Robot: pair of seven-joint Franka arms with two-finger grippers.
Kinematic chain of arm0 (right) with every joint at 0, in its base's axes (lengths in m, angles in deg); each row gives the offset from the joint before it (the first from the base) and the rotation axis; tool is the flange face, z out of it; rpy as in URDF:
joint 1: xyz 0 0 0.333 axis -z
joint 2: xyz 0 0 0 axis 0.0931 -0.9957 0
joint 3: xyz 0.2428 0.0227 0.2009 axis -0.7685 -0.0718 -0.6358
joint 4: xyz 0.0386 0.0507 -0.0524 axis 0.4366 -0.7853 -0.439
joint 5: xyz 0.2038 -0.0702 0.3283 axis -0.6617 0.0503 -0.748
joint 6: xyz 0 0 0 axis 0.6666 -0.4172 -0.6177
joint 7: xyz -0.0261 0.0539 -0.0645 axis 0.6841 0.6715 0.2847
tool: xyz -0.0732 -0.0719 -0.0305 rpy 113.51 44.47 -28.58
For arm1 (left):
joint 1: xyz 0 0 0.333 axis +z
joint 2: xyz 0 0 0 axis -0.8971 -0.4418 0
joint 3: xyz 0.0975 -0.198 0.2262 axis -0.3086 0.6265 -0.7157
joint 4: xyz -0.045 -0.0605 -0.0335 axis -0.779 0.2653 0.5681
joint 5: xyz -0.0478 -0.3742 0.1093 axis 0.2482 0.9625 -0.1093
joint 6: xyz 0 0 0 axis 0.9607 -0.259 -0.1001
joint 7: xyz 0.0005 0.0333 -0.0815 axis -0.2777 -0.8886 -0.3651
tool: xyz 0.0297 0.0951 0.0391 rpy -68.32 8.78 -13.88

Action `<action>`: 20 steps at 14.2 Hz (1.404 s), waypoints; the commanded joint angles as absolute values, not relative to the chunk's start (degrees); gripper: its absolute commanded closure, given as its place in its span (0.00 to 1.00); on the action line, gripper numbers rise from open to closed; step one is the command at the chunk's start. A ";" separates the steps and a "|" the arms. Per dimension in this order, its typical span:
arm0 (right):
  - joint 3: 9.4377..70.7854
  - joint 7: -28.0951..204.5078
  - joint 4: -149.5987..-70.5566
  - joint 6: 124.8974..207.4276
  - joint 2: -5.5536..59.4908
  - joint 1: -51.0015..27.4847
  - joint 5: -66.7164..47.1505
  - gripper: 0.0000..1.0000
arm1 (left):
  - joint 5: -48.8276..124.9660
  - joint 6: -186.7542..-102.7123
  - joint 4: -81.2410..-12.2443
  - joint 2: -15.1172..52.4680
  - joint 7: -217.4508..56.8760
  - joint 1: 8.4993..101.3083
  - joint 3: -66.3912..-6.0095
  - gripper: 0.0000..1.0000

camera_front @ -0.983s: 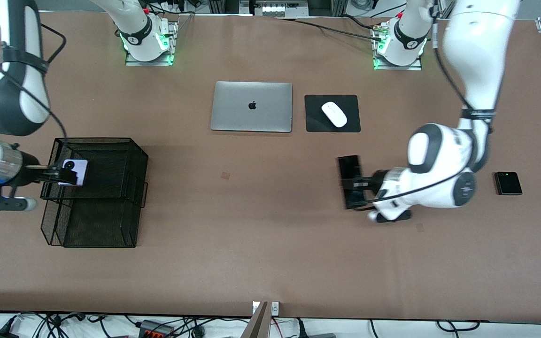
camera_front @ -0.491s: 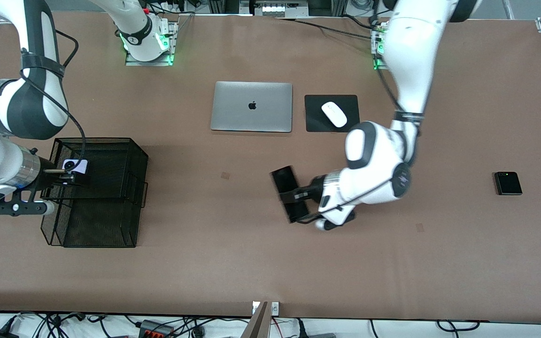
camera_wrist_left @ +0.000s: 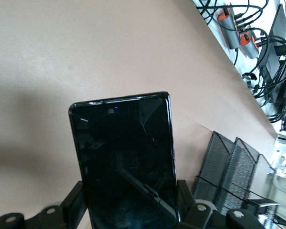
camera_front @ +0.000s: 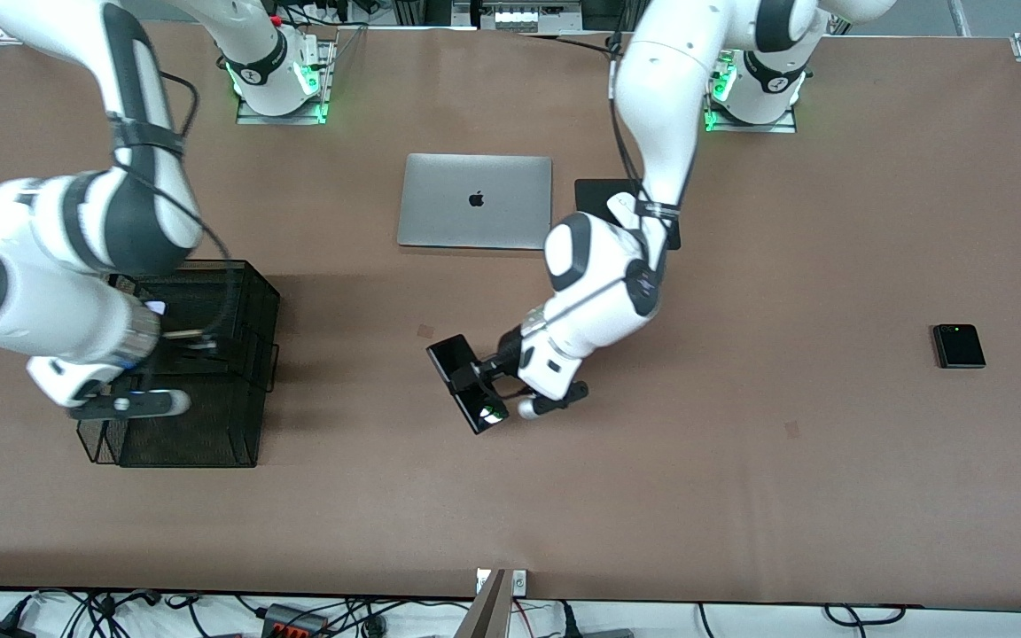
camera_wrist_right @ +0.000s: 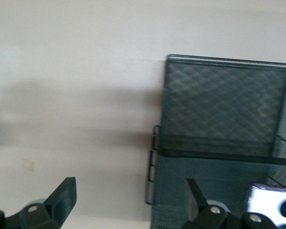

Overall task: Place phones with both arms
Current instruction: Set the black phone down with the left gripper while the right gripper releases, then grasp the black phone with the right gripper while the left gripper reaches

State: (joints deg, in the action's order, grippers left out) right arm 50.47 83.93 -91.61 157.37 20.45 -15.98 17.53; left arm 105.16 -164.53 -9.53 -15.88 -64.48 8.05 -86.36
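While the left arm reaches from its base toward the middle of the desk (camera_front: pixel 741 496), its hand (camera_front: pixel 481 377) is clenched on the long black phone (camera_front: pixel 466 383), gripping it across its width. The phone is carried in the air over the bare desk surface, between the laptop (camera_front: pixel 475 201) and the desk edge nearest the front camera. In the left wrist view the black phone (camera_wrist_left: pixel 124 162) fills the lower middle of the picture, its dark glass face toward the camera, with the fingers (camera_wrist_left: pixel 74 205) pressed against its two long edges; the mesh dividers of the basket (camera_wrist_left: pixel 233 162) show farther off.

The right hand (camera_front: pixel 196 337) is over the black wire basket (camera_front: pixel 245 354), which stands at the right arm's end of the desk. Its fingers are spread apart and grasp nothing (the right wrist view shows both fingers (camera_wrist_right: pixel 62 195) wide, with only desk and basket between them). The lavender flip phone (camera_front: pixel 156 307) lies in the basket, mostly hidden under the right arm in the front view. In the right wrist view a corner of this phone (camera_wrist_right: pixel 271 202), with its black camera circle, shows inside the basket (camera_wrist_right: pixel 224 114).

The small black flip phone (camera_front: pixel 959 346) lies flat on the desk at the left arm's end, well apart from both hands. A black mouse pad (camera_front: pixel 595 195) lies beside the laptop, partly covered by the left arm.
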 commanded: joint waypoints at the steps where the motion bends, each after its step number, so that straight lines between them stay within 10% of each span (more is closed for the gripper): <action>1: 50.66 83.44 -91.47 158.03 19.50 -16.55 16.60 0.00 | 106.77 -164.77 -3.12 -21.16 -65.98 5.43 -91.86 0.61; 12: 50.57 83.53 -92.09 159.09 17.04 -19.36 16.52 0.00 | 101.79 -164.24 -3.63 -26.19 -82.26 -0.47 -94.87 0.61; 20: 50.57 83.53 -92.35 159.09 15.54 -20.06 16.52 0.00 | 96.14 -164.68 -4.60 -27.68 -82.70 -0.38 -94.87 0.21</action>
State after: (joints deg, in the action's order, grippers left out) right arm 50.42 83.49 -91.87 158.48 15.37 -19.51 17.33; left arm 96.83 -164.66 -5.33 -27.01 -82.08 -0.47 -94.05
